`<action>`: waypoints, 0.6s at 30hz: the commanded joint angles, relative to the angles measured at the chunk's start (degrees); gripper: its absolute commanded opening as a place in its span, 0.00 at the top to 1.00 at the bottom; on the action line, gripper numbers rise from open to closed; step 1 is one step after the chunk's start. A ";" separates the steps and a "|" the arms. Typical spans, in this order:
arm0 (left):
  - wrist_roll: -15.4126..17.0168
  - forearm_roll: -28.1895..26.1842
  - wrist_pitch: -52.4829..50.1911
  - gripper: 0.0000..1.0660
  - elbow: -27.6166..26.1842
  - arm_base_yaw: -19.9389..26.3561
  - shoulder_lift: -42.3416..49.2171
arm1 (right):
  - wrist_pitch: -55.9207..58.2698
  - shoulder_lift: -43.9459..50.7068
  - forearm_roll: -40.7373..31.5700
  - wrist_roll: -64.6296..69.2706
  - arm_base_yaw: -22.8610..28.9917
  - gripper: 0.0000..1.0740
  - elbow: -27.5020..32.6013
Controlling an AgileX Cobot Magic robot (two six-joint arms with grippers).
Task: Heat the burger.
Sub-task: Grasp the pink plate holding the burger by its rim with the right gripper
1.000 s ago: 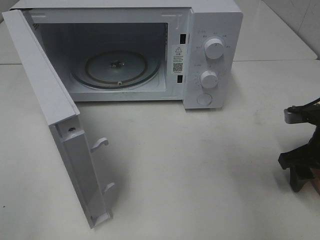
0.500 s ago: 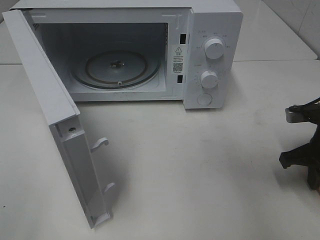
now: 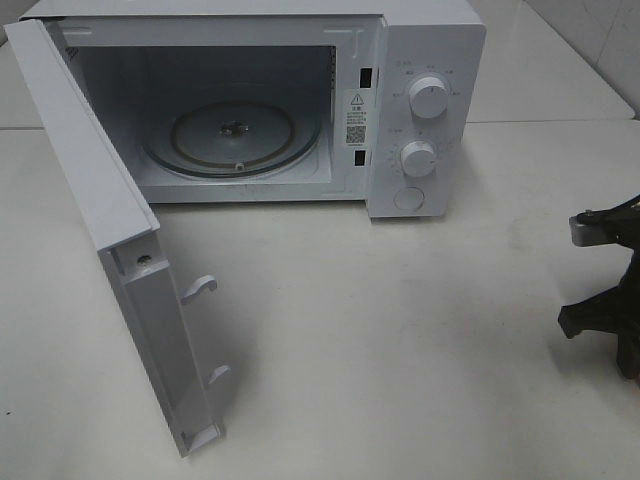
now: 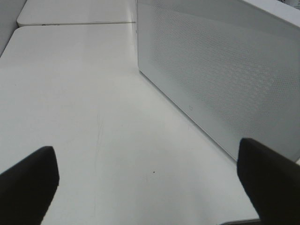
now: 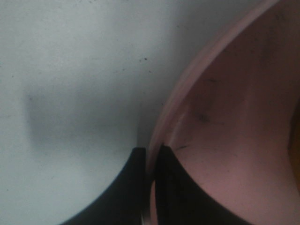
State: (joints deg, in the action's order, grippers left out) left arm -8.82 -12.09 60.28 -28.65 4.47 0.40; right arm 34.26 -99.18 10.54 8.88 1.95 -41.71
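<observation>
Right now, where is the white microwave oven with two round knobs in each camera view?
Exterior high: white microwave oven, top centre, door swung open.
Left wrist: its dotted white panel, probably the door, beyond the open left hand.
Right wrist: not in it.
Shared landmark: the plain white tabletop, in all three.

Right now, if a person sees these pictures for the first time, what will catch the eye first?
The white microwave at the back of the table dominates, its door standing wide open toward the left and the glass turntable inside bare. Next comes the right gripper, at the table's right edge, pinching the rim of a pink plate between its fingers.
</observation>
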 commanded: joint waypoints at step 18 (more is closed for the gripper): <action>-0.06 -0.34 -0.74 0.08 0.17 0.06 1.32 | 9.63 6.53 18.96 18.11 7.62 1.00 0.29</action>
State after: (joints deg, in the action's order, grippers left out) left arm -8.82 -12.09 60.28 -28.65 4.47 0.40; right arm 41.54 -93.62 26.93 26.47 9.34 -41.65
